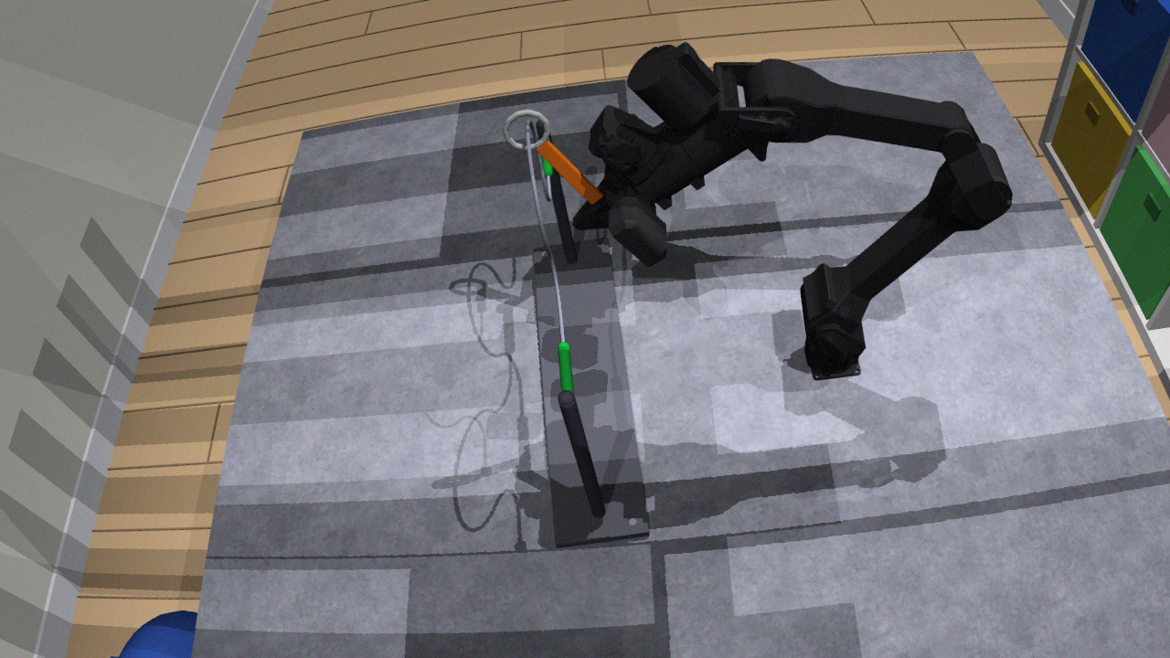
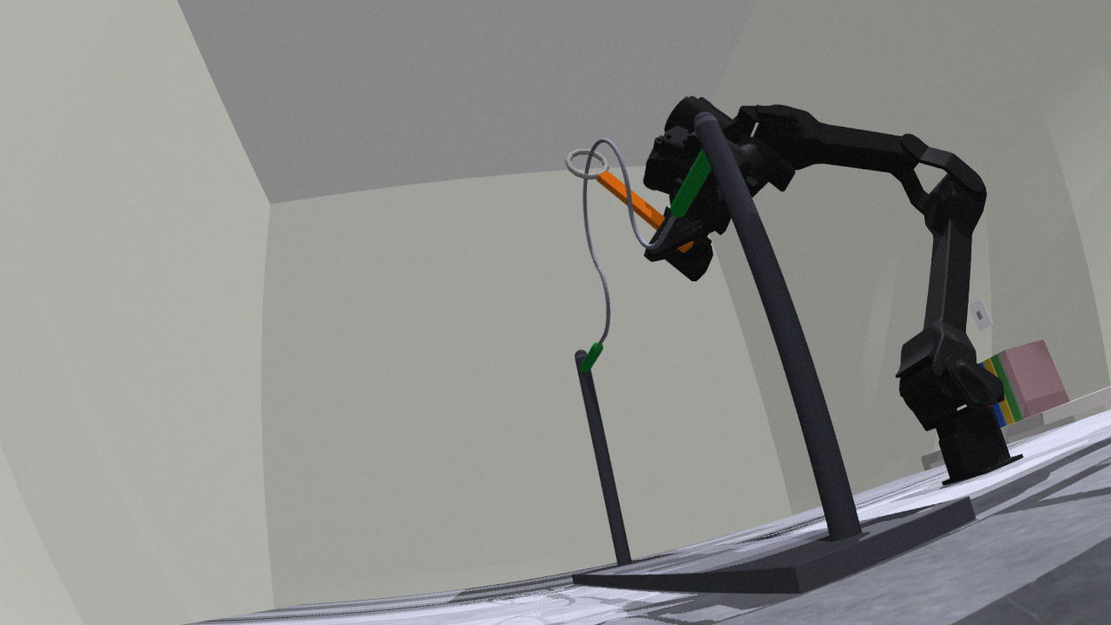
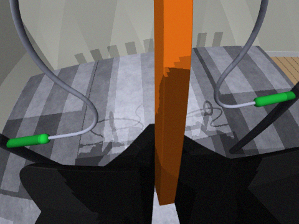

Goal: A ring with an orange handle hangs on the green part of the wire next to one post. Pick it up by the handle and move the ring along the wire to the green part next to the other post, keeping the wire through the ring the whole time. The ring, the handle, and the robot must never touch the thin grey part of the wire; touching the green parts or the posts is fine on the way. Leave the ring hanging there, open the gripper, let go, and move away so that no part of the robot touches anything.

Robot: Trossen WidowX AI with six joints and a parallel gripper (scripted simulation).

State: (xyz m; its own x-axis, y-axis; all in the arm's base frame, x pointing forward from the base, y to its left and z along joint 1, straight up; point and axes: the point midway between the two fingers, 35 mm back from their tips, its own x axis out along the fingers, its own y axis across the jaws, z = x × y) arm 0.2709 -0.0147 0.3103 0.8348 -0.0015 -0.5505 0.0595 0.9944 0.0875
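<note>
Grey-striped mat below; gripper (image 1: 585,214) (image 2: 669,237) (image 3: 157,129) clamped on the orange handle (image 1: 569,172) (image 2: 630,199) (image 3: 172,62), ring (image 1: 505,131) (image 2: 568,165) around grey wire (image 1: 558,302) (image 2: 608,306) (image 3: 57,81), upper left of the top view; mid-transfer, next move seemingly wants gentle re-angling along the bend, no contact.

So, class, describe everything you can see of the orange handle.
The orange handle is a straight, square-edged bar, matte-looking, partly shaded. One end joins the pale ring, which surrounds the wire. It slopes down from there to the gripper, whose fingers clamp it near its other end, in the air.
</note>
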